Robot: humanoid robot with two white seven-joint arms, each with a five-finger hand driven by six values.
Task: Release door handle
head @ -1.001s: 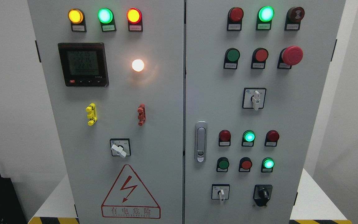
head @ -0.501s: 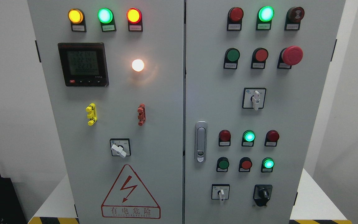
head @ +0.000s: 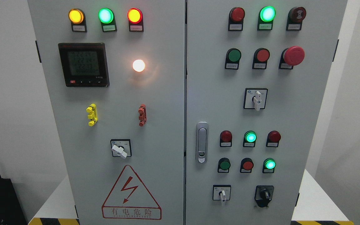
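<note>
One door handle [head: 202, 142] stands upright at the left edge of the right door [head: 292, 118], beside the seam with the left door [head: 161, 103]. Neither hand is in view, so their state cannot be told. Four green lights glow.

Illumination is even and bright. The cabinet [head: 180, 93] is in sharp focus. The white lamp [head: 138, 65] blooms, casting glare on the left door [head: 155, 103]. Soft shadows lie beneath the meter [head: 83, 64]. Vertical edges lean outward.
</note>
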